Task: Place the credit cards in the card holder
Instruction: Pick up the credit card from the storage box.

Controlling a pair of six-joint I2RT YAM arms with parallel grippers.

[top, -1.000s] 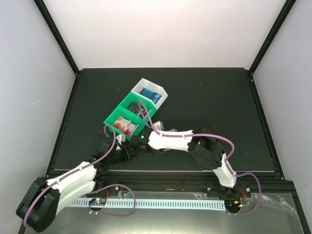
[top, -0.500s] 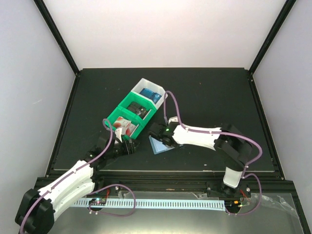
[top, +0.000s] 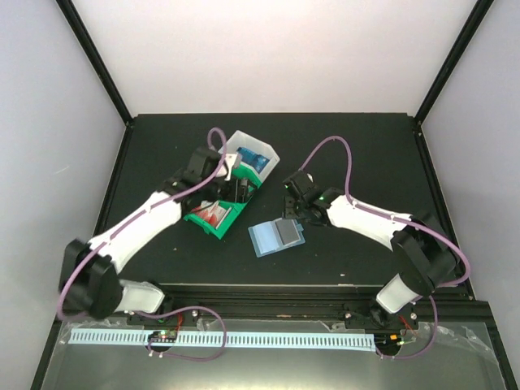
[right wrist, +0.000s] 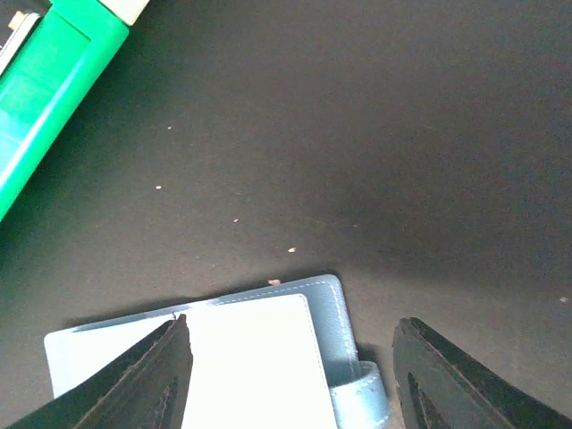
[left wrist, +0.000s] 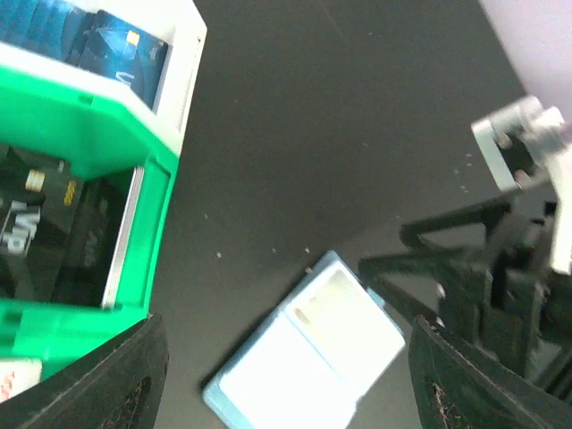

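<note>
The teal-blue card holder lies open and flat on the black table, clear pockets up, its right half greyer. It also shows in the left wrist view and in the right wrist view, snap tab to the right. Red-and-white cards sit in the near green bin, black cards in the middle green bin, blue cards in the white bin. My left gripper is open and empty above the bins. My right gripper is open and empty just behind the holder.
The green bins and the white bin stand in a diagonal row left of centre. The right arm's gripper shows at the right of the left wrist view. Black frame posts and light walls surround the table.
My left arm swung from the front left up over the bins. My right arm pulled back to the right off the card holder, which now lies uncovered and open.
</note>
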